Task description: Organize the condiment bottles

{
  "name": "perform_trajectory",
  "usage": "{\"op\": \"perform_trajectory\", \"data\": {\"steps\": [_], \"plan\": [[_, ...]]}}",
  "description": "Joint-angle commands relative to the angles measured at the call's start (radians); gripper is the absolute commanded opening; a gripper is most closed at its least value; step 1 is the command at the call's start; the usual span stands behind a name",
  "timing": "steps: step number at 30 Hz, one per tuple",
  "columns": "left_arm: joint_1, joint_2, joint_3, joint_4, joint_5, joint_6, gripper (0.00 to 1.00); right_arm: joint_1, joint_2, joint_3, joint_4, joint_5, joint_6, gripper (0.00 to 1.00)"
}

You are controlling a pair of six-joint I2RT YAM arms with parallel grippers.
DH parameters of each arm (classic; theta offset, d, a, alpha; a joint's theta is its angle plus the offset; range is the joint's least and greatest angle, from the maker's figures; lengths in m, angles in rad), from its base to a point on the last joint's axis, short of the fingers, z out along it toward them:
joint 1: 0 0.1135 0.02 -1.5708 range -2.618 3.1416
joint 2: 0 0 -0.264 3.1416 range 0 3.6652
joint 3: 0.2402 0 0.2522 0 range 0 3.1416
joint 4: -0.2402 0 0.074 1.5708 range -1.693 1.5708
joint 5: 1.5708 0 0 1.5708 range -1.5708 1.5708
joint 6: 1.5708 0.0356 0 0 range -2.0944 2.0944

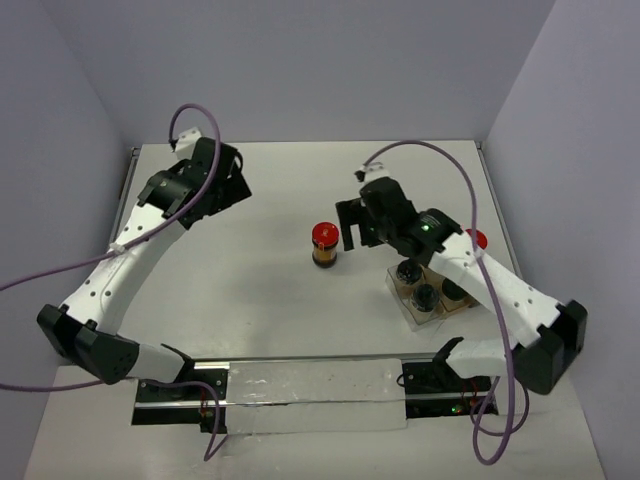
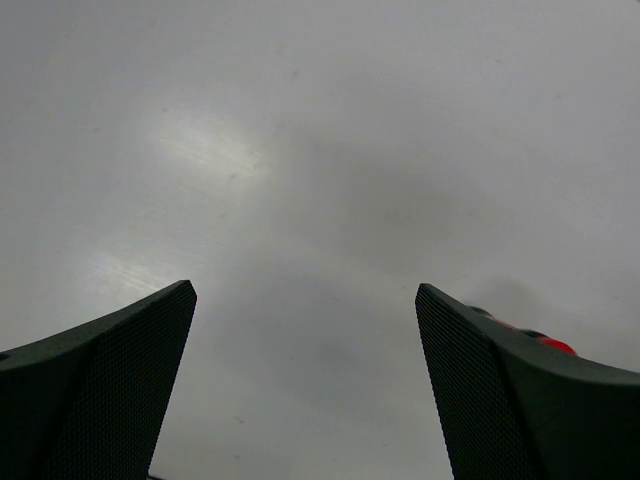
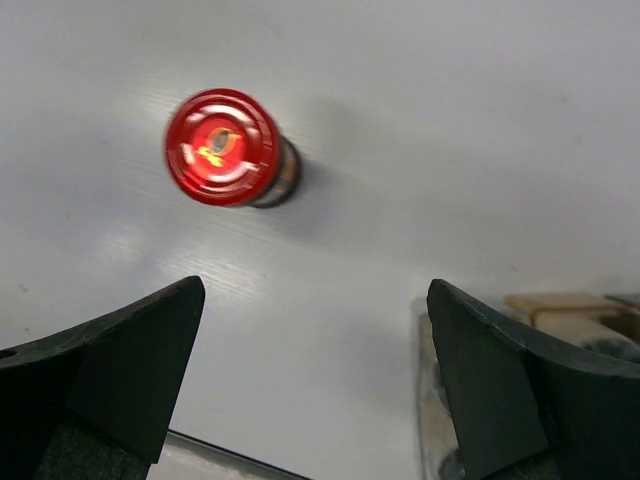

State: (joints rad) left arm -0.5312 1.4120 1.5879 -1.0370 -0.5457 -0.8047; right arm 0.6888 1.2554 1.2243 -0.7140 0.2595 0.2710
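We see the red-capped jar [image 1: 324, 245] upright on the table [image 1: 250, 280], at ten o'clock from the tray [image 1: 410, 318]. Both arms' jaws gape wide, empty. It is likely light, rigid and slick; we'd grip its body below the cap.

Even, diffuse overhead light; soft glare patches on the table [image 2: 210, 150]. The red-capped bottle [image 3: 222, 148] is blurred, its cap glinting, a faint shadow beside it. My jaws loom dark, unfocused.

Red-capped jar [image 1: 324, 244] standing alone on table [image 1: 250, 290], bare surface open on its left, near and far sides, right gripper [image 1: 350, 228] with fingers spread just beside its right, tray [image 1: 408, 315] of black-capped jars [image 1: 424, 296] obstructing further right.
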Motion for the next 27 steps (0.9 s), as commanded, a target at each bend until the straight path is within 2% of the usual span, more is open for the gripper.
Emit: {"op": "perform_trajectory", "data": {"steps": [1, 5, 9, 27], "plan": [[0.106, -0.083, -0.11, 0.004, -0.004, 0.01, 0.99, 0.047, 0.138, 0.1, 0.05, 0.002, -0.001, 1.0], [0.198, -0.146, -0.185, 0.023, 0.003, 0.038, 1.0, 0.081, 0.242, 0.184, 0.053, -0.005, -0.001, 1.0], [0.238, -0.161, -0.215, 0.045, 0.037, 0.059, 1.0, 0.096, 0.324, 0.234, 0.041, 0.001, -0.001, 1.0], [0.244, -0.159, -0.257, 0.08, 0.087, 0.064, 1.0, 0.097, 0.497, 0.211, 0.117, 0.008, -0.001, 1.0]]}}
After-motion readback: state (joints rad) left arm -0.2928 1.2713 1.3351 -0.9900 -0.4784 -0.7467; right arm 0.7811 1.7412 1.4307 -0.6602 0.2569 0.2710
